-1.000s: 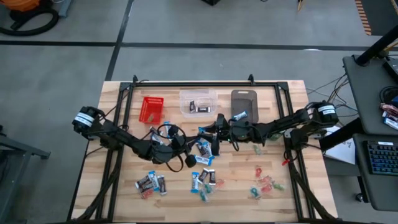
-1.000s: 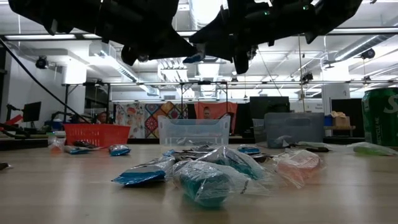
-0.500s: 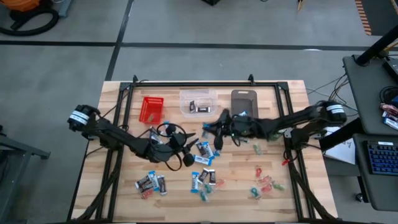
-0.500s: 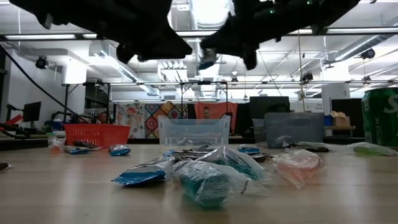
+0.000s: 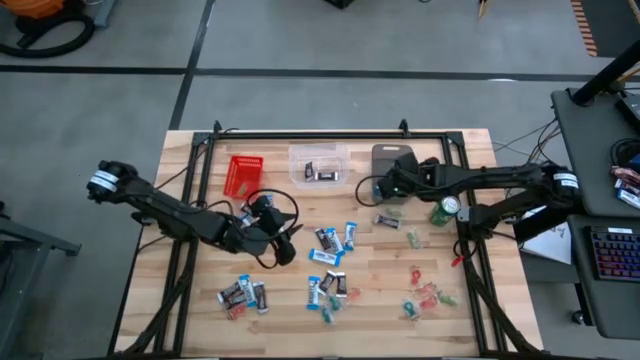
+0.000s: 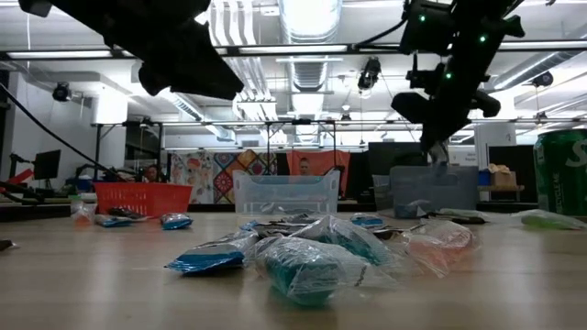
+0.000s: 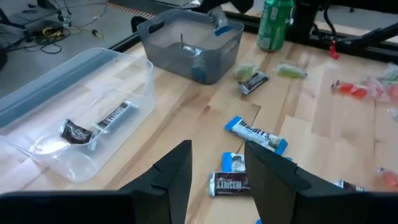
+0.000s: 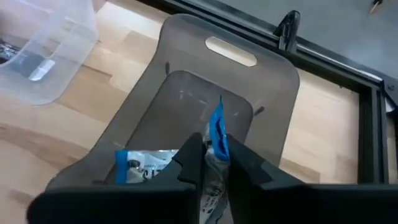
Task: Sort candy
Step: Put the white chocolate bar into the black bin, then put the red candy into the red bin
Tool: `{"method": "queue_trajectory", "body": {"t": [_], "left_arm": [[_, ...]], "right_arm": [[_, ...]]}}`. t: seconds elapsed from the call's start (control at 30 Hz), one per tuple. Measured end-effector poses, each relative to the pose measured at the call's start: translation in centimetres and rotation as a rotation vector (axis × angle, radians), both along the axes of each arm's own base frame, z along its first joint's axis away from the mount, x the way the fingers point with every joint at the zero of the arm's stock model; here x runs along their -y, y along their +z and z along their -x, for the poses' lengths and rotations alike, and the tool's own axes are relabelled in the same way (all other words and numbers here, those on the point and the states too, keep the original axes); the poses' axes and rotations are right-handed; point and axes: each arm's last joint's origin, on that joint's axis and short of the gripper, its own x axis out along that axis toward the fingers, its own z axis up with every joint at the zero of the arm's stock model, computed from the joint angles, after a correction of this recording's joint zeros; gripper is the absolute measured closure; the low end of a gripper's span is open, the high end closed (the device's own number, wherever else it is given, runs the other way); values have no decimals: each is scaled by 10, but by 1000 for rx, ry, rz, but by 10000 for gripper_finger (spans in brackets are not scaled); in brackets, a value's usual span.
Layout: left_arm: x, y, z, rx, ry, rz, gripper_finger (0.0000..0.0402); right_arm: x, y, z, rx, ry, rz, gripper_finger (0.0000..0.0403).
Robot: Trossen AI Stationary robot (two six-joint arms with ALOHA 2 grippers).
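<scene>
1. Your right tool (image 8: pixel 209 163) hangs directly over the grey bin (image 8: pixel 186 93), its fingers pinched almost together on a blue-and-white candy (image 8: pixel 216 132) whose free end stands up between them.
2. Below that tool, another blue-and-white candy (image 8: pixel 144 163) already lies on the grey bin's floor.
3. Just beside the right tool, to the side away from the metal frame rail, sits the clear bin (image 5: pixel 319 164) with dark-wrapped candies (image 7: pixel 99 124) inside.
4. Your left tool (image 7: pixel 216 171) is raised above the worktop (image 5: pixel 380 290) with its fingers parted and nothing between them.
5. Ahead of the left tool, blue-and-white candies (image 7: pixel 256 134) lie loose on the wood, and one dark bar (image 7: pixel 231 182) lies close in front of its fingertips.
6. Farther ahead of the left tool stand the clear bin, then the grey bin, with a green can (image 7: pixel 273 23) beyond them.
7. The red bin (image 5: pixel 243 175) stands just beyond the left tool, toward the far edge.
8. Red and green candies (image 5: pixel 425 297) lie scattered well apart from both tools, toward the near right corner.
</scene>
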Motion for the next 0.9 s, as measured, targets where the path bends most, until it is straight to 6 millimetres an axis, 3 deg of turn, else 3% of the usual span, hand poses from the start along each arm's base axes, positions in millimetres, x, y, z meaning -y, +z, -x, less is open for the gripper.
{"method": "queue_trajectory", "body": {"t": [0.5,0.73,0.9], "left_arm": [[-1,-1,3,-21,13,17,271],[-1,-8,7,-95,-19,77,271],[1,-18,14,-246,-134,140,271]], "right_arm": [[1,-3,-2,-3,-10,21,247],[0,2,-9,40,30,31,225],[-3,3,-13,68,72,28,224]]}}
